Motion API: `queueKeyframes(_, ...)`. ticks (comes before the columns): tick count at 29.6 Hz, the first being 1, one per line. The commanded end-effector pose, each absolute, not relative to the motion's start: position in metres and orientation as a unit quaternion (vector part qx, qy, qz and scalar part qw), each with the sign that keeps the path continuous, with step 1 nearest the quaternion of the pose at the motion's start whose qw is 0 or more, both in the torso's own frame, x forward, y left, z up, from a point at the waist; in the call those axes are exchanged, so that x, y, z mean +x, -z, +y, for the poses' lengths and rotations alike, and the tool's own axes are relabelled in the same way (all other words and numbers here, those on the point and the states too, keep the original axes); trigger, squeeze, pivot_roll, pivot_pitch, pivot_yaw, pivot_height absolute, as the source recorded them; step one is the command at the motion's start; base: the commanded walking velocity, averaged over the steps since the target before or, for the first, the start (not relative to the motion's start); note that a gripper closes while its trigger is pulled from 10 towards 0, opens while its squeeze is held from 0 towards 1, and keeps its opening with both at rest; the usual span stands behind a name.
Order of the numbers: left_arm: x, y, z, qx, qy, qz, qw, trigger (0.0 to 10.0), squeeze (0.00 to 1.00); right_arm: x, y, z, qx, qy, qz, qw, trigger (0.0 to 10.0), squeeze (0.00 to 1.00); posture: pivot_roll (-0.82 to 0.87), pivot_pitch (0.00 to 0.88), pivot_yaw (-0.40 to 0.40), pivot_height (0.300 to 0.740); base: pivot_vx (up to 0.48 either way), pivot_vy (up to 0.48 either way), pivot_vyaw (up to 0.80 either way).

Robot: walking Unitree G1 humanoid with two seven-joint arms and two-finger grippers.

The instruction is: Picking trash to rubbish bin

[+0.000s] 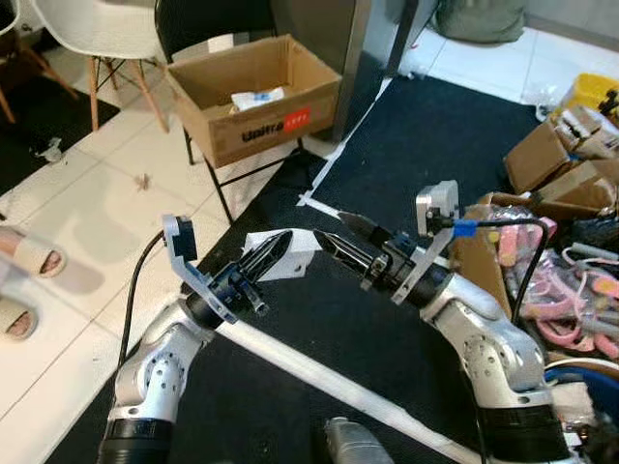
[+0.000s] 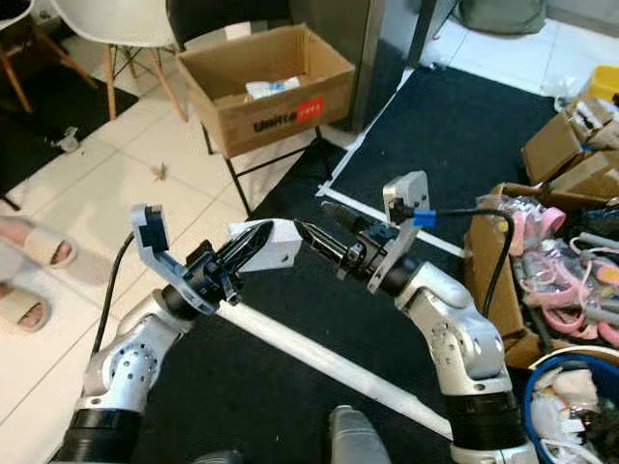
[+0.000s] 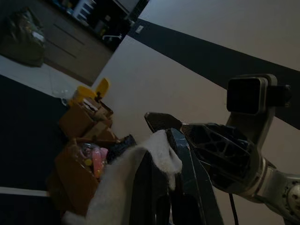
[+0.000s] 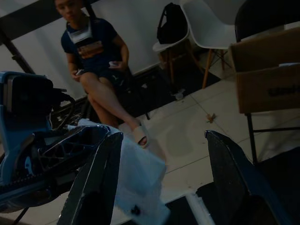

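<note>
From the head views, the left gripper [image 1: 276, 249] pinches a white piece of trash [image 1: 290, 253] above black carpet [image 1: 406, 164] edged by white tile floor [image 1: 87, 193]; the right gripper [image 1: 329, 232], fingers spread, flanks it. A cardboard box [image 1: 256, 97] sits on a chair. The right wrist view shows a seated person [image 4: 96, 65] and white chairs [image 4: 204, 28].

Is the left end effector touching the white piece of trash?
Touching. In the left wrist view the left end effector has its fingers shut on the white trash, which bulges over their tips.
</note>
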State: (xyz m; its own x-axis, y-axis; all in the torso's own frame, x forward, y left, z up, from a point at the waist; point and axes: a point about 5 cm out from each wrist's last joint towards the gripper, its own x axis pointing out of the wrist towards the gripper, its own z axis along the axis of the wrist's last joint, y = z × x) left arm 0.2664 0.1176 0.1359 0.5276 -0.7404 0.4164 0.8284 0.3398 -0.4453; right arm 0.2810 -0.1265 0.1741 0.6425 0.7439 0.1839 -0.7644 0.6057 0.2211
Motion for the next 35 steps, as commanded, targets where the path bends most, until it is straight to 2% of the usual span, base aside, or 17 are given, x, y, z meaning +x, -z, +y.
queueKeyframes(1,0.2650,-0.1319,0.1196,-0.316,0.477,-0.067,0.817,10.0,0.00,0.2802,-0.1711,-0.1277,0.140,-0.418,-0.034,0.897,10.0,0.00,-0.03,0.139,0.000,0.740,0.458,0.000,0.00)
queueKeyframes(10,0.2653,-0.1328,0.1193,-0.315,0.478,-0.068,0.817,10.0,0.00,0.2804,-0.1713,-0.1273,0.132,-0.418,-0.031,0.898,10.0,0.00,-0.02,0.149,0.002,0.740,0.455,0.000,0.00)
queueKeyframes(23,0.2656,-0.1331,0.1192,-0.314,0.480,-0.068,0.816,10.0,0.00,0.2813,-0.1706,-0.1268,0.138,-0.417,-0.027,0.898,10.0,0.00,-0.02,0.151,0.001,0.740,0.455,0.000,-0.80)
queueKeyframes(35,0.2660,-0.1331,0.1205,-0.316,0.475,-0.070,0.818,10.0,0.00,0.2813,-0.1716,-0.1276,0.139,-0.415,-0.033,0.899,10.0,0.00,-0.03,0.152,0.004,0.740,0.454,0.000,0.00)
